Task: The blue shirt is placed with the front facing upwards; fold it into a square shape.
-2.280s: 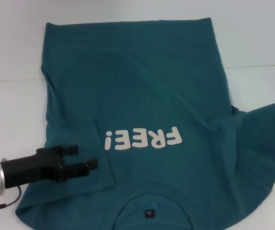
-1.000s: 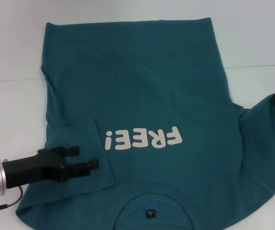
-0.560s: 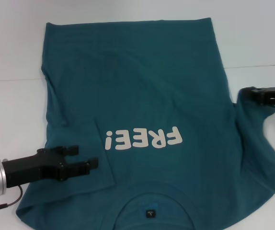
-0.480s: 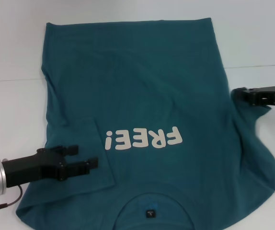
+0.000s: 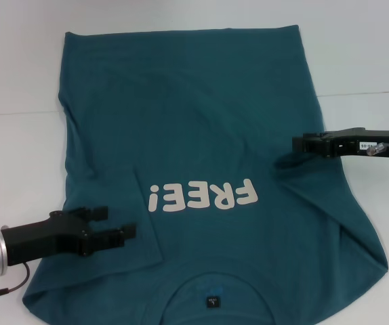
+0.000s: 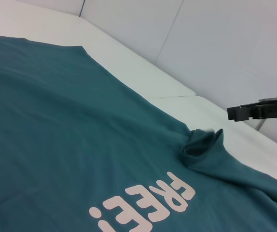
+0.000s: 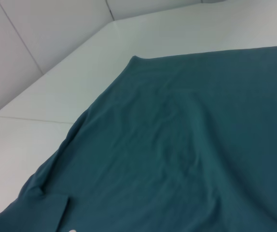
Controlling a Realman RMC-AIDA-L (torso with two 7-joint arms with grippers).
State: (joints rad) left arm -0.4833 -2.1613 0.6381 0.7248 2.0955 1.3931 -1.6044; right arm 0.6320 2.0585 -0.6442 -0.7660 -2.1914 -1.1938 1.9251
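Teal-blue cotton fills most of your head view: the blue shirt (image 5: pixel 201 169) lies front up on the white table (image 5: pixel 18 81), collar nearest the robot, the pale "FREE!" lettering (image 5: pixel 202 196) reading upside down from there. On your left side the sleeve is already turned in over the body, and the left gripper (image 5: pixel 116 227) hovers over that fold with its fingers wide apart, gripping nothing; it looks parked there to leave the cloth undisturbed. The right gripper (image 5: pixel 301 144) reaches in from the right edge, just opening above the right sleeve, which it has let go after carrying it inward over the chest, likely to match the left fold. The cloth below it slopes and puckers toward where it was pinched. In the left wrist view you see the shirt spread across the table with the lettering low in the frame, and a small raised peak of cloth (image 6: pixel 201 140) lifted off the body; the right gripper's dark tips (image 6: pixel 240 111) show just beyond it, clear of the cloth. The right wrist view shows only the shirt's broad, lightly wrinkled body (image 7: pixel 186 145) and the far hem against the table, no fingers.
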